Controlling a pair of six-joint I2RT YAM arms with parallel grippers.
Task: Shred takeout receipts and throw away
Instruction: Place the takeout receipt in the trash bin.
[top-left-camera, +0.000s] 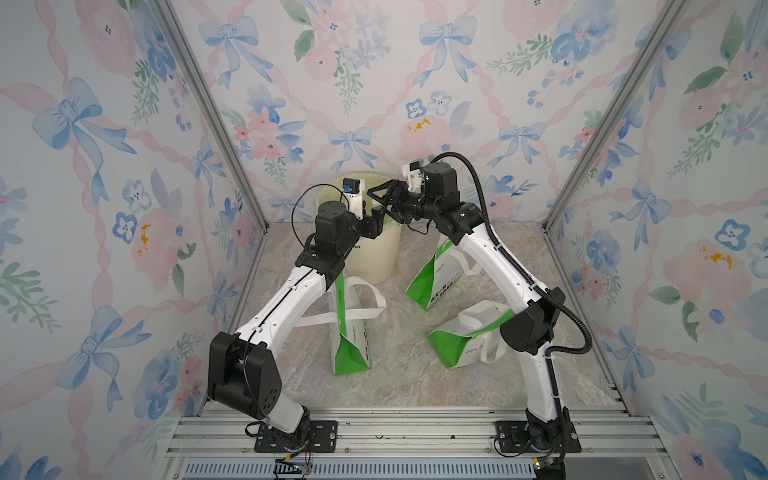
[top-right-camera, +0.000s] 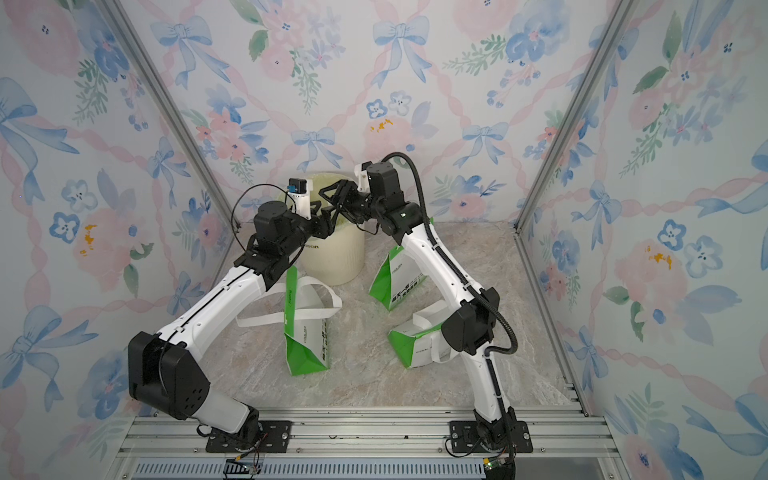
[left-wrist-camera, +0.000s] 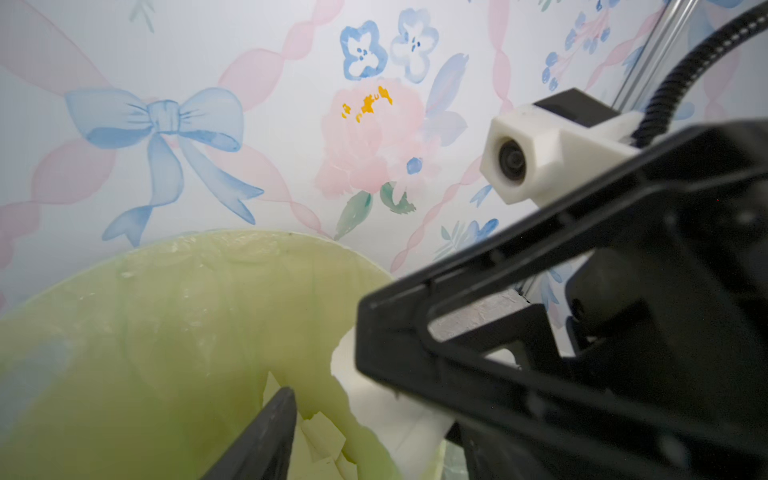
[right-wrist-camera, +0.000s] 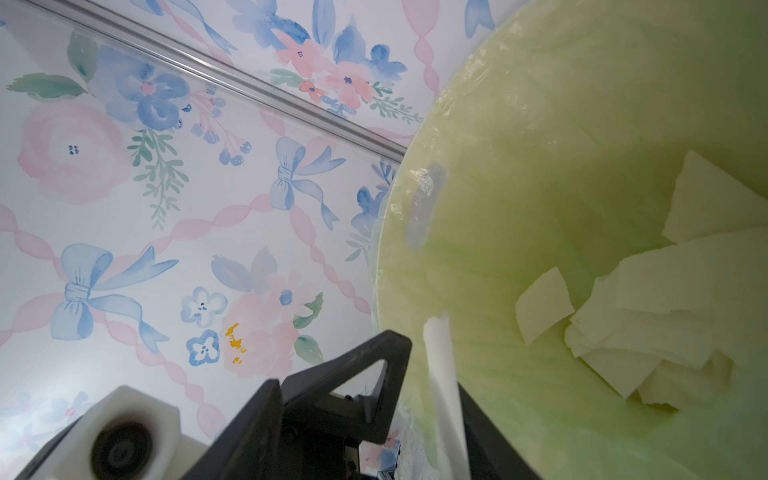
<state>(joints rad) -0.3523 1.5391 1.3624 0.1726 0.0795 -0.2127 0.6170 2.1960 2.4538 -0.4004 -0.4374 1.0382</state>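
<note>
Both grippers meet over the cream bin, which has a pale green liner. My left gripper is open; one of its fingers shows above the liner, the other is hidden behind the right gripper. My right gripper is open too, its fingers spread. A white scrap of takeout receipt lies against the inner face of one right finger. Several torn receipt pieces lie inside the bin.
Three green-and-white bags with white loop handles lie on the marble floor: one near the left arm, one behind the right forearm, one at the right elbow. Flowered walls close in the back and both sides.
</note>
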